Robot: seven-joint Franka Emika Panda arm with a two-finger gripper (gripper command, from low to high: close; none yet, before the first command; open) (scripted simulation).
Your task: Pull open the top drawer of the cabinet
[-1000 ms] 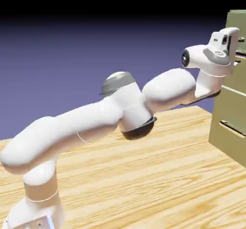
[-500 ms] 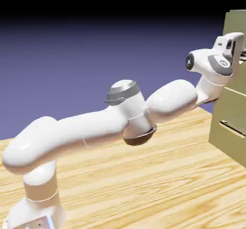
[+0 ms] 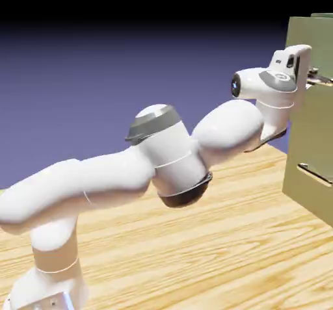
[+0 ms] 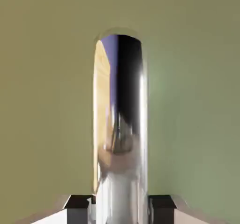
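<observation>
The olive-green cabinet [image 3: 311, 195] stands at the exterior view's right edge. Its top drawer [image 3: 313, 39] juts out toward the arm, ahead of the panels below. My gripper [image 3: 310, 75] is at the drawer's silver bar handle [image 3: 320, 76], shut on it. In the hand view the shiny handle [image 4: 121, 119] runs up the middle between my two grey fingertips [image 4: 77, 203], which press on it from both sides, so my gripper [image 4: 119, 205] holds the bar. The flat drawer front [image 4: 47, 101] fills the rest of that view.
A lower drawer with its own bar handle [image 3: 315, 174] sits below my hand. The wooden table [image 3: 195, 250] stretches under the arm, whose elbow [image 3: 169, 153] hangs low above it.
The fingers closed on the handle. My hand has since drawn back toward the exterior view's left, and the top drawer's front has come out with it.
</observation>
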